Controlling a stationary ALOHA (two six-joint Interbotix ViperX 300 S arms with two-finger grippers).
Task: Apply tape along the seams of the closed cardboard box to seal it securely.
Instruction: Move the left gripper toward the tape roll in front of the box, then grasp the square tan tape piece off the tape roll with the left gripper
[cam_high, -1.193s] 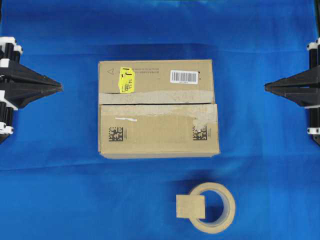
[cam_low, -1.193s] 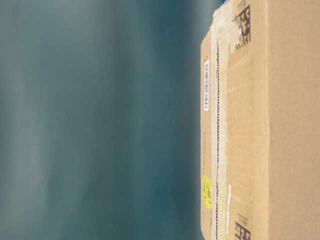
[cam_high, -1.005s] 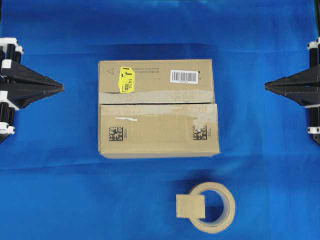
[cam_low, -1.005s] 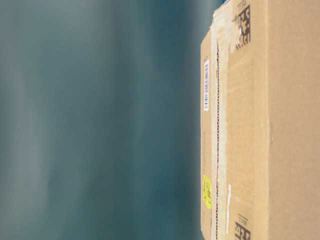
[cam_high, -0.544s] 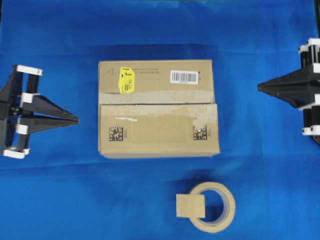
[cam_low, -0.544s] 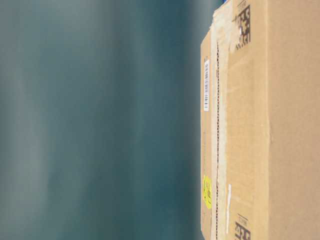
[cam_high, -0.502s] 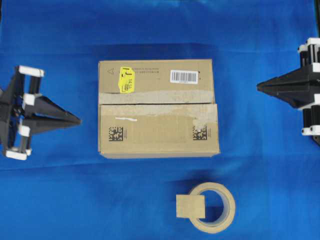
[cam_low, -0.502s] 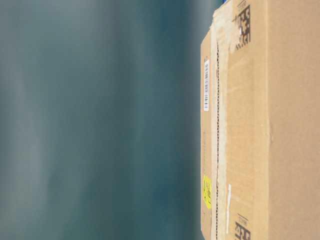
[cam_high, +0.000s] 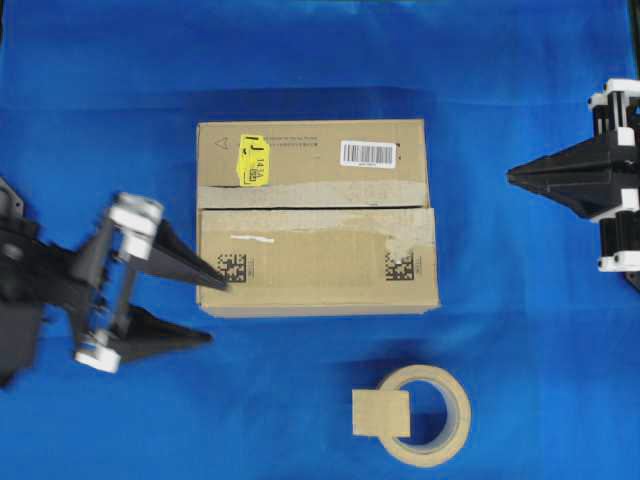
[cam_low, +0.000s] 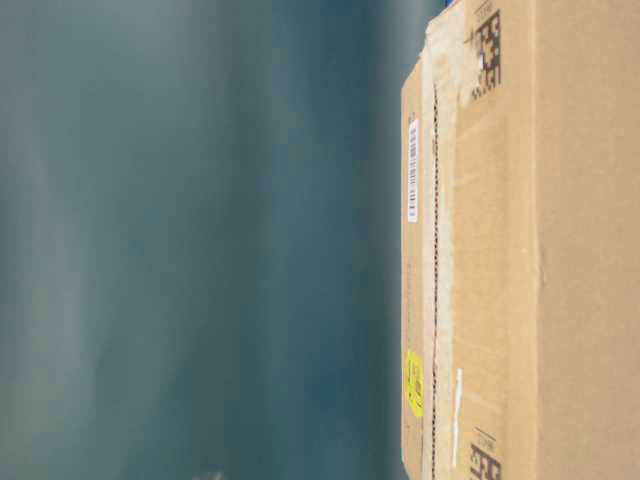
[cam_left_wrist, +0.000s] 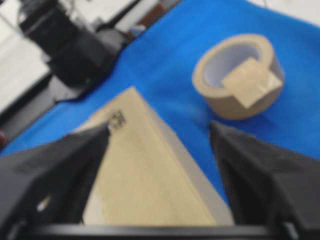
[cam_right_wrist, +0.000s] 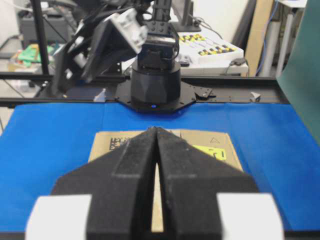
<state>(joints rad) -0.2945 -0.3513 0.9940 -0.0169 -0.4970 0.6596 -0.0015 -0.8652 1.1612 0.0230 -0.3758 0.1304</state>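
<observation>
At lower left of the overhead view your left gripper (cam_high: 205, 307) stands wide open and empty, probably aiming for the tape (cam_high: 381, 412) on the roll (cam_high: 425, 415), while your right gripper (cam_high: 512, 176) waits shut, holding nothing.

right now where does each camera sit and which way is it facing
Overhead: above the table, looking down on the cardboard box, tape roll, open left gripper and shut right gripper.
Table-level: low, image turned sideways, close on the box's top and seams; no arm clearly shows.
Left wrist: past its own fingers to box corner and roll.
Right wrist: over its shut fingers toward the box and left arm.
All four share the box.
</observation>
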